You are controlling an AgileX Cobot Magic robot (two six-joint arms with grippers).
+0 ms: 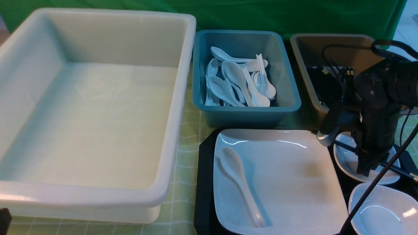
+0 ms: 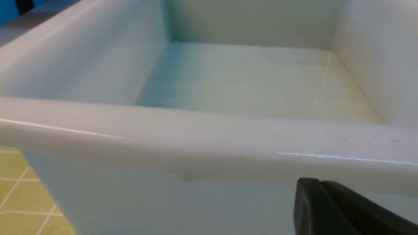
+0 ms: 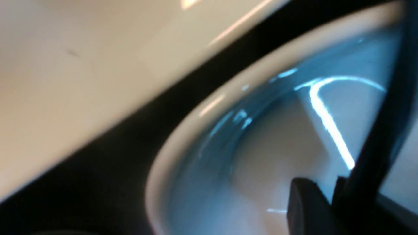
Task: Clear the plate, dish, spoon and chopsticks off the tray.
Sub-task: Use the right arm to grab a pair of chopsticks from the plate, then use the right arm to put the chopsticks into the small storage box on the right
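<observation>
The black tray [image 1: 204, 182] carries the large white square plate [image 1: 294, 176], and the white spoon [image 1: 240, 182] lies on the plate's left side. To the plate's right are two small white dishes, one farther [image 1: 346, 160] and one nearer [image 1: 382, 212]. The black chopsticks [image 1: 405, 173] lie across the farther dish. My right gripper [image 1: 365, 171] reaches down onto them. In the right wrist view its fingers [image 3: 329, 186] stand narrow, with a chopstick [image 3: 385, 114] between them over the dish [image 3: 277, 156]. My left gripper [image 2: 310, 182] is shut and empty beside the white tub's rim [image 2: 196, 140].
A big empty white tub [image 1: 176, 130] fills the left half. Behind the tray a teal tub [image 1: 294, 98] holds several white spoons. A brown-grey tub [image 1: 303, 65] at the back right holds black chopsticks. A black cable [image 1: 375, 186] slants in front of the right arm.
</observation>
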